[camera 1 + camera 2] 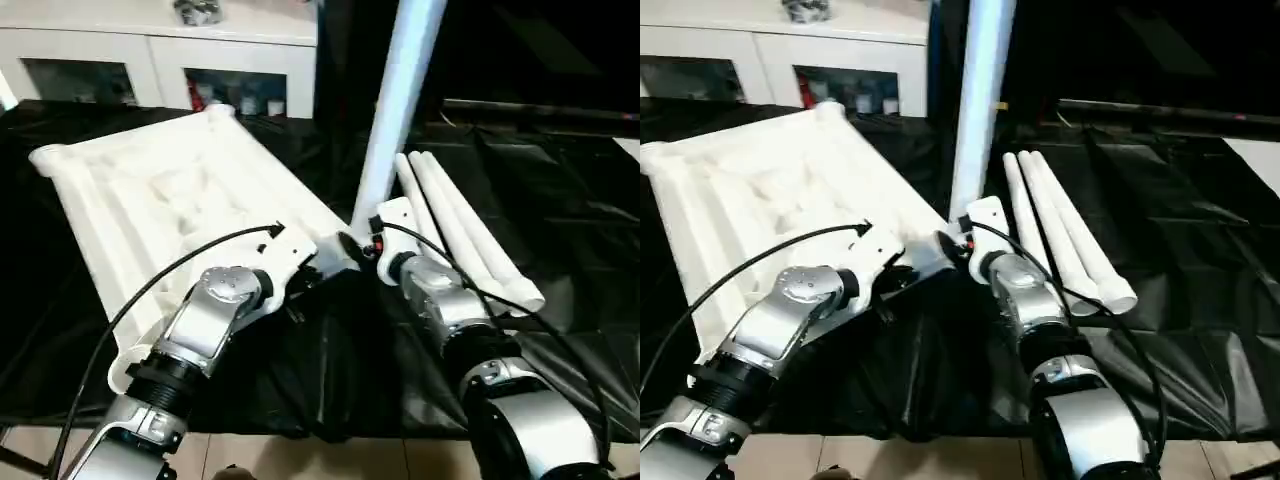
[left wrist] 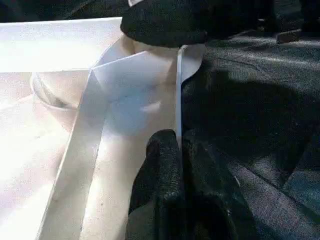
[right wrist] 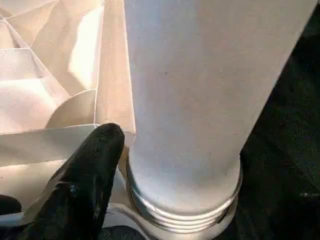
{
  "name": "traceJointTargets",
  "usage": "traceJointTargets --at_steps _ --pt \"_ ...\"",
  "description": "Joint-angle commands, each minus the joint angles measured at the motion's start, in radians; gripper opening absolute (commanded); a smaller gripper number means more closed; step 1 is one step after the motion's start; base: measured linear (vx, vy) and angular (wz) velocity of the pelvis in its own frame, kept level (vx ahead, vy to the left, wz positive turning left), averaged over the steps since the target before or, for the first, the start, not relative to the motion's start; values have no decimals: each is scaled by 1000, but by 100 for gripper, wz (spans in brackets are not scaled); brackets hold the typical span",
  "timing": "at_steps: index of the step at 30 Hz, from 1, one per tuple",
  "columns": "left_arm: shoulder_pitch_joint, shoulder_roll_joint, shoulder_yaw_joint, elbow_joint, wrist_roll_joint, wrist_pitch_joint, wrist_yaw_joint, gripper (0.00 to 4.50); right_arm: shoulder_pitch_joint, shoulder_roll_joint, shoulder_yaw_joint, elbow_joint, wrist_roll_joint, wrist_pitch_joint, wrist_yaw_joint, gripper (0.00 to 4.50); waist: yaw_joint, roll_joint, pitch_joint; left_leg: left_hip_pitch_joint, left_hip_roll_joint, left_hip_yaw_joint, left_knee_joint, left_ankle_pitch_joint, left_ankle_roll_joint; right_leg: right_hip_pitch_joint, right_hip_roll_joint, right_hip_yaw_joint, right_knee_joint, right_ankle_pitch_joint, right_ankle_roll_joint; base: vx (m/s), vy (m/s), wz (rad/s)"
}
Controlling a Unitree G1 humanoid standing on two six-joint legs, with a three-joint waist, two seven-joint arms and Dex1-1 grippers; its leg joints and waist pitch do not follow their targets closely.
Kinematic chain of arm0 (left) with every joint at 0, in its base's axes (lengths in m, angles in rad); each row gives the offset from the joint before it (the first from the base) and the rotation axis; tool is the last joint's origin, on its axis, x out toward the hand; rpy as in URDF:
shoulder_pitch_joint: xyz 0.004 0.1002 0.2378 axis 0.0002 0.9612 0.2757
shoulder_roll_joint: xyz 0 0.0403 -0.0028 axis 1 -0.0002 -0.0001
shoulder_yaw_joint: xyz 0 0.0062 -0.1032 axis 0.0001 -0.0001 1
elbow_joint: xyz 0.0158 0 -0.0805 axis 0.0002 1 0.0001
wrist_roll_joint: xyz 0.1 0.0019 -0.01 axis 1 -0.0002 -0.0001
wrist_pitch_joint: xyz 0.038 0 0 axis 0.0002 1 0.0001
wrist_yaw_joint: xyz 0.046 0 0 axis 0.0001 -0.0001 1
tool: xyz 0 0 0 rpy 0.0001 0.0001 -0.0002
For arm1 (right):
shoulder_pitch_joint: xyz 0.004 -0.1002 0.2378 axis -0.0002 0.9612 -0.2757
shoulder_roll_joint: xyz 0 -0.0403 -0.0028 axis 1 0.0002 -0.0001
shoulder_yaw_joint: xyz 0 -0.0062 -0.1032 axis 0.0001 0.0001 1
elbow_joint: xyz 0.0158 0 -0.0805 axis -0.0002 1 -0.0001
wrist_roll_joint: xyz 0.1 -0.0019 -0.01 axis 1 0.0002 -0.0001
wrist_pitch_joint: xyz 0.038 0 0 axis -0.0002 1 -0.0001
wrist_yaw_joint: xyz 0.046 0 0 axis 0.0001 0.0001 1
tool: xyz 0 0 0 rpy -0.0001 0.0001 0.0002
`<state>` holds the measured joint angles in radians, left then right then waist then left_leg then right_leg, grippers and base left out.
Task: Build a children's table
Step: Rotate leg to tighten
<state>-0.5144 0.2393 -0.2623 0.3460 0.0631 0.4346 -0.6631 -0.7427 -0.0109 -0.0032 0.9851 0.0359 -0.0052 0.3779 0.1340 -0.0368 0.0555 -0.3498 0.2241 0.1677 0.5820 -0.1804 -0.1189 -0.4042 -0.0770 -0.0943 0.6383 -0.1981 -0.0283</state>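
Silver forearms reach forward from the near edge over a table draped in black cloth [image 1: 560,250], each trailing a black cable. No brand, label or legible writing appears on any of the parts.

The left gripper [image 2: 179,142] has its two black fingers [image 2: 160,170] pressed together on the thin upright wall at the near edge of the white plastic rectangular tabletop [image 1: 150,200], pinching that rim close to the corner. In the head views this gripper sits at the tabletop's near right corner, and the right gripper's black fingertip shows just past the round corner socket [image 2: 145,65] in the left wrist view.

The right gripper [image 1: 362,243] meets the same corner from the other side. One black finger [image 3: 87,170] lies against the base of the upright white round tube leg [image 1: 395,110], beside its threaded silver-looking collar; whether the fingers clamp the leg or merely stand around it cannot be told, as the second finger is hidden. The leg stands in the corner socket, tilted a little and rising out of the top of the picture.

The tabletop lies underside up on the cloth, its ribbing facing the camera, slanting away to the left. Just right of the standing leg, three more white tube legs [image 1: 465,235] lie side by side, touching one another.

Farthest back stands a white cabinet with glass doors [image 1: 160,60].
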Motion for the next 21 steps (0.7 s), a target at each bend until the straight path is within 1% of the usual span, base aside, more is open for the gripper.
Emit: traceJointTargets --at_steps 1,2,4,6,7,8,9,12,13,15,16,18,21 --pt "-4 -4 3 -59 -44 -77 -29 0 13 28 62 15 -24 -1 88 386 -4 6 -67 -6 7 2 -67 -177 10 56 -68 57 -84 -201 -141 0 0 0" --pt "8 12 2 -71 -50 -77 -53 0 20 5 71 4 -32 -10 111 386 -7 7 -66 -6 6 3 -67 -176 10 56 -68 57 -85 -199 -142 0 0 0" --pt "16 23 2 -80 -54 -76 -68 0 24 -10 76 -4 -35 -16 128 386 -10 6 -66 -6 7 3 -66 -179 14 57 -68 56 -85 -196 -148 0 0 0" --pt "40 62 0 -106 -70 -102 -130 0 42 -75 99 -39 -49 -45 211 386 -12 10 -65 -6 7 3 -66 -179 18 57 -67 57 -86 -194 -155 0 0 0" --pt "49 76 1 -116 -78 -112 -154 0 47 -100 104 -53 -51 -54 242 386 -12 7 -66 -7 8 4 -65 -175 23 58 -67 57 -85 -187 -155 0 0 0" --pt "50 77 2 -117 -79 -113 -157 0 47 -103 104 -54 -51 -55 246 386 -12 6 -65 -6 7 3 -65 -175 25 58 -66 56 -85 -188 -156 0 0 0" --pt "60 95 5 -132 -89 -122 -191 0 51 -135 107 -70 -50 -67 287 386 -13 7 -66 -6 7 4 -65 -169 29 58 -65 56 -84 -181 -162 0 0 0" --pt "70 115 4 -146 -99 -126 -225 0 56 -161 107 -88 -42 -70 341 386 -10 8 -66 -4 8 5 -63 -163 35 57 -64 57 -81 -164 -175 0 0 0" --pt "70 115 4 -146 -99 -126 -225 0 56 -161 107 -88 -42 -70 341 386 -10 7 -65 -5 8 5 -64 -163 36 58 -64 58 -81 -161 -176 0 0 0" --pt "82 143 -1 -161 -111 -129 -271 0 68 -197 112 -123 -25 -67 432 386 -10 8 -66 -4 8 5 -63 -161 37 58 -64 57 -80 -154 -181 0 0 0" --pt "87 156 -3 -167 -117 -131 -290 0 74 -211 114 -139 -17 -63 470 386 -8 6 -66 -4 8 6 -62 -159 47 59 -63 58 -79 -138 -183 0 0 0" --pt "94 170 -5 -176 -125 -133 -313 0 79 -227 120 -152 -12 -63 507 386 -8 6 -67 -5 8 5 -62 -146 52 60 -62 56 -77 -123 -190 0 0 0" --pt "102 187 -6 -188 -132 -132 -340 0 87 -248 132 -169 -5 -56 554 386 -7 6 -68 -5 10 5 -61 -146 54 60 -63 56 -74 -110 -200 0 0 0"
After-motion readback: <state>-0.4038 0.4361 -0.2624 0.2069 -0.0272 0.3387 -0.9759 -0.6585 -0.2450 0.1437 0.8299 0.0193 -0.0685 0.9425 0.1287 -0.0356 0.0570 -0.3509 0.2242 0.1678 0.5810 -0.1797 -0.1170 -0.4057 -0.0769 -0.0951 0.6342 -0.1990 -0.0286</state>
